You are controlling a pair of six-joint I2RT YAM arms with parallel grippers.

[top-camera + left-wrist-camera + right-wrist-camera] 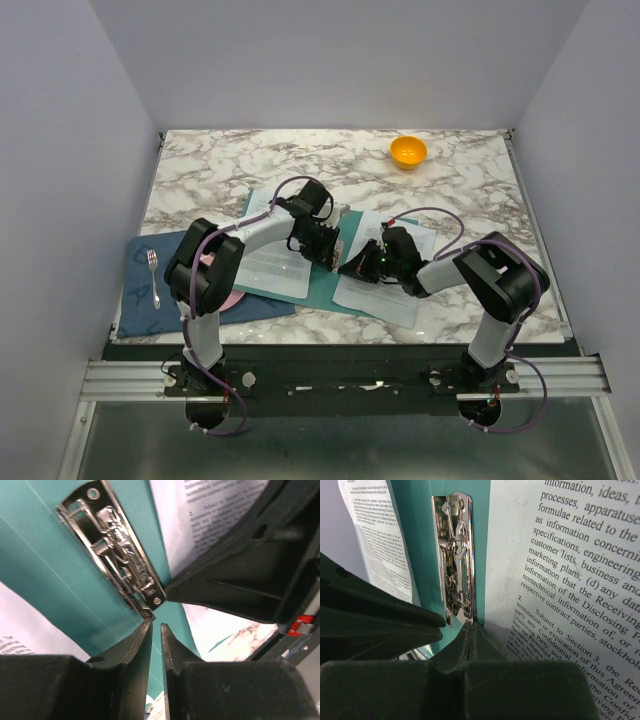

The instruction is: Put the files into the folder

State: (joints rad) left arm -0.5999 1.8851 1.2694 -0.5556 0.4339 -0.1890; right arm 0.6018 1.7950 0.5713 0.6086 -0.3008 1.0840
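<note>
The left gripper (156,626) has its fingers parted by a thin slit with nothing between them, and its tips sit just short of the near end of the metal clip (112,545). The right gripper (472,628), pinched fully together and empty, noses in at that same end of the clip. The clip lies bare on the open teal folder (60,575). Printed sheets (570,555) flank the clip, none under it. The task looks partly done: fastening and closing are probably still left.
</note>
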